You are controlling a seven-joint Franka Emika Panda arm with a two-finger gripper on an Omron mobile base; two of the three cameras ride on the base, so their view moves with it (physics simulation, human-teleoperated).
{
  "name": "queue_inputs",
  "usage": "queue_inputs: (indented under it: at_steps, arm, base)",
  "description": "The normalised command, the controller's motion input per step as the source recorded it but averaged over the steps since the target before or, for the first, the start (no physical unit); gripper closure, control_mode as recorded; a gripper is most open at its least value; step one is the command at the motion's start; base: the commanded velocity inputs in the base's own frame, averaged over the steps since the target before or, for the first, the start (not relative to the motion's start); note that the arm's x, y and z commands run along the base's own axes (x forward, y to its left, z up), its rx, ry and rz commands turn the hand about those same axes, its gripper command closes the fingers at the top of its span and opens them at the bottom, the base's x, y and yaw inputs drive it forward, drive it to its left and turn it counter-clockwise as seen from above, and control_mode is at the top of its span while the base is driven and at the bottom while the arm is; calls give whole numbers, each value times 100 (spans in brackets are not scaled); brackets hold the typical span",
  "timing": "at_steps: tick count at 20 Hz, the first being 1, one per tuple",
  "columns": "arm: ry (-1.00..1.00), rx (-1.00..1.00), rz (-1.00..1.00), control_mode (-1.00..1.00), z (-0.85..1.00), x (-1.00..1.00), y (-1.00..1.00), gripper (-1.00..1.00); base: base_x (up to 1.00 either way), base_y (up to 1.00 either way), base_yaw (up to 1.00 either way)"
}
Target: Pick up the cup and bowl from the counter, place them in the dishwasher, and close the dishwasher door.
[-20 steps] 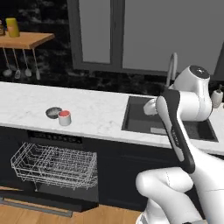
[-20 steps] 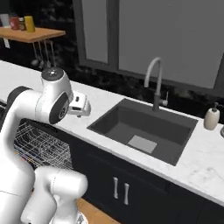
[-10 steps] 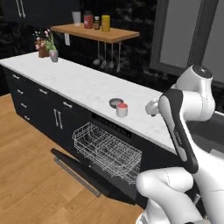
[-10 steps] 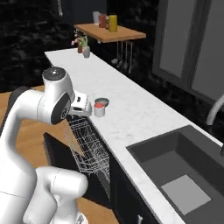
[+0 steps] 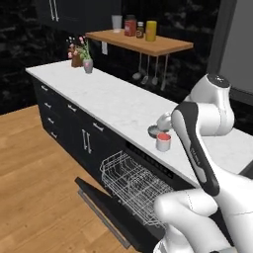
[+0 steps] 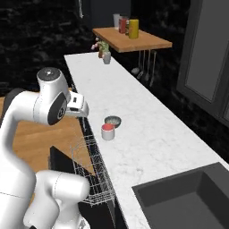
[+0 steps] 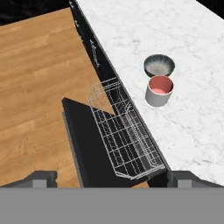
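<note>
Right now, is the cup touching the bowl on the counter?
Cannot tell. In the hand view the cup and the bowl stand so close that no gap or contact is plain.

Around me stand dark, near-black walls [image 5: 29,39] over a warm wooden plank floor [image 5: 34,192], with a wooden wall shelf [image 5: 141,43] carrying jars [image 5: 130,24], utensils [image 5: 148,74] hanging beneath it, and a small flower vase [image 5: 88,64].
</note>
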Motion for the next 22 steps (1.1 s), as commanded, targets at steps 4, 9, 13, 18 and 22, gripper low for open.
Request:
queue_inputs:
  at_steps: [4,9,13,18,22]
  arm:
    - [0,0,0,100,0,0,0,-100]
    - [0,0,0,100,0,0,0,-100]
    - [0,0,0,100,0,0,0,-100]
    - [0,0,0,100,0,0,0,-100]
    - [0,0,0,100,0,0,0,-100]
  base:
    - [-1,-84,30]
    - [-5,-56,25]
    - [-24,-52,17]
    - [-33,-43,5]
    - [0,-7,-25]
